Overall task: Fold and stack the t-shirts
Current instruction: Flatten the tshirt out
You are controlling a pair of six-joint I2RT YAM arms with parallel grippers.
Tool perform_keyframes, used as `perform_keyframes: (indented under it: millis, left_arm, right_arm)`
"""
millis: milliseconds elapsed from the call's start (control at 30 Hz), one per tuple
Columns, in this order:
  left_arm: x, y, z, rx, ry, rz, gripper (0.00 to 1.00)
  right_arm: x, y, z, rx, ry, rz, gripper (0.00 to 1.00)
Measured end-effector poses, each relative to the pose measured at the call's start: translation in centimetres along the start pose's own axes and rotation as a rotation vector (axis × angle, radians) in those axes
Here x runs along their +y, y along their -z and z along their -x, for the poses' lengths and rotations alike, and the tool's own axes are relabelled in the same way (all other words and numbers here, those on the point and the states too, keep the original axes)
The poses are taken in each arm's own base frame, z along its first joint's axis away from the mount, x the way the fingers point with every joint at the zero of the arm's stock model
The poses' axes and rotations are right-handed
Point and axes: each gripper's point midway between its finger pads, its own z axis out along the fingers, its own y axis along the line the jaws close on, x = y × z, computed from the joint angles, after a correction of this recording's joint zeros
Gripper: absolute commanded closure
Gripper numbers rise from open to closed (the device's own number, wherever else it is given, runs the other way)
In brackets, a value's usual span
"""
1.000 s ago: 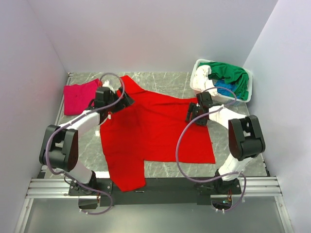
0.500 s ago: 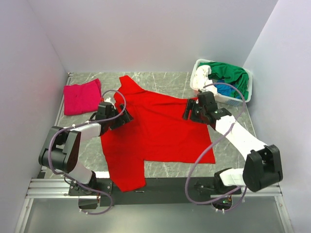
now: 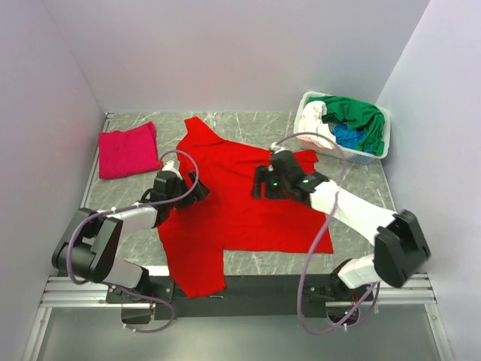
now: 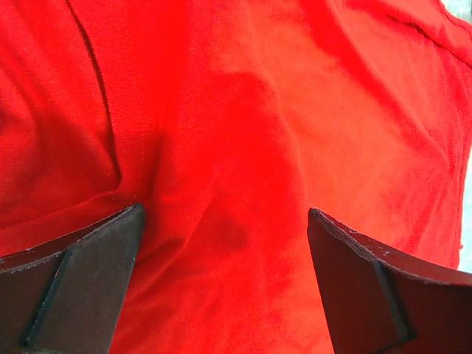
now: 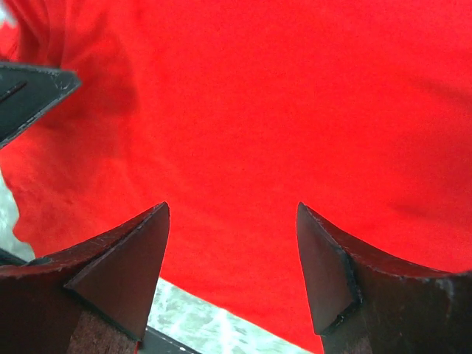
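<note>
Magenta t-shirt (image 3: pixel 126 150): folded, far-left of the table (image 3: pixel 278 128), clear of both arms.

Left arm: lying low, forearm running from its base out to the right. Left gripper (image 3: pixel 192 191) (image 4: pixel 225 221) sits at the left edge of the red t-shirt (image 3: pixel 240 214) (image 4: pixel 243 110) (image 5: pixel 295 96). Jaws fully spread, with nothing pinched. The wrist view shows only wrinkled red cloth between the fingers (image 4: pixel 74 273). Can't tell if the tips are actually pressing the cloth.

Red t-shirt: spread open mid-table, near-left part lapping onto the black base plate (image 3: pixel 263 289).

Right arm: elbow out right, forearm stretched left across the shirt. Right gripper (image 3: pixel 259 184) (image 5: pixel 232 214) hangs over the shirt's upper middle, jaws wide, gripping nothing. Its wrist view shows the cloth edge and bare table below.

White basket (image 3: pixel 383 150), far right: holds green t-shirt (image 3: pixel 357 113), blue t-shirt (image 3: pixel 347 137) and white t-shirt (image 3: pixel 316 124), all unfolded.
</note>
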Motion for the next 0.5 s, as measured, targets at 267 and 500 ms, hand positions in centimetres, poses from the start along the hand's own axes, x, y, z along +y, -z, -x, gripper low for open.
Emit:
perform_keyframes:
  millis: [267,500]
  left_arm:
    - [0.0,2.1,-1.8,0.004,0.034,-0.004,0.01]
    - [-0.5,4.4,-1.3,0.032,0.033,0.042,0.01]
  right_arm:
    - [3.5,-5.1,-5.5,0.158,0.085,0.015,0.24]
    - [2.7,-8.2,-8.6,0.239,0.118,-0.064,0.25]
